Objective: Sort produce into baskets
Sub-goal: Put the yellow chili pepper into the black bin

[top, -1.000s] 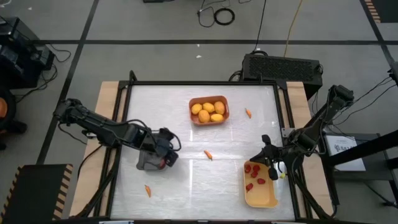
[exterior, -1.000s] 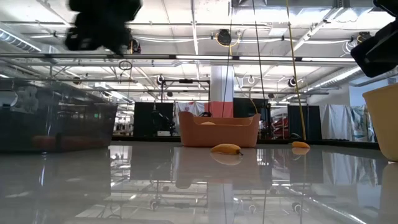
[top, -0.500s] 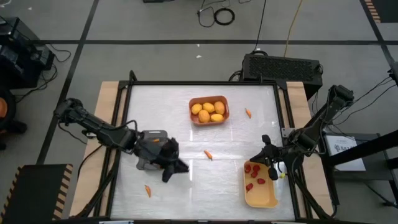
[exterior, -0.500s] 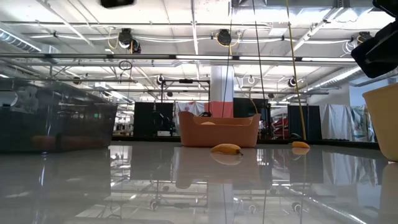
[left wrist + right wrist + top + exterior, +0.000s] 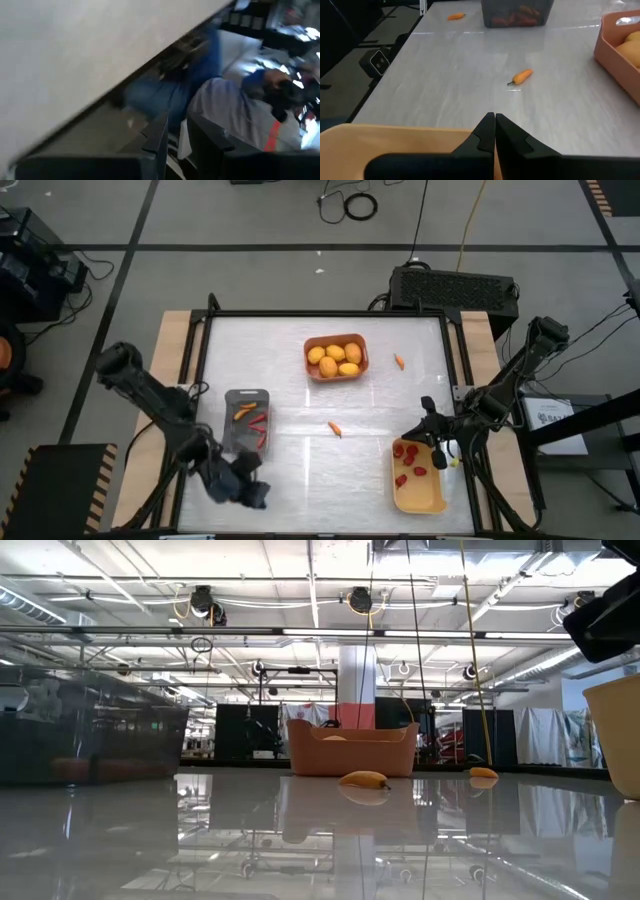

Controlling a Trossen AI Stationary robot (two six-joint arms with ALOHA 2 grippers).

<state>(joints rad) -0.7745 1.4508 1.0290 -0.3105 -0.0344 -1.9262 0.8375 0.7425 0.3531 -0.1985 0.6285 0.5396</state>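
Note:
The dark grey basket (image 5: 247, 421) holds red and orange chili pieces. The orange basket (image 5: 336, 356) holds yellow-orange fruits, and the yellow basket (image 5: 417, 477) holds red berries. Loose orange chili pieces lie on the table at the middle (image 5: 334, 428), at the far right (image 5: 399, 361) and near the front left (image 5: 456, 16). My left gripper (image 5: 248, 492) hangs over the table's near left corner, its fingers (image 5: 159, 136) a narrow gap apart with nothing between them. My right gripper (image 5: 495, 125) is shut and empty above the yellow basket's far end.
A black frame (image 5: 330, 313) borders the tabletop. A dark box (image 5: 455, 287) sits beyond the far edge. Bare table lies between the three baskets and along the near edge.
My left gripper has swung from above the dark grey basket toward the table's near left corner, rolling as it went. The basket and the chili pieces in it now show uncovered. My right arm has kept still.

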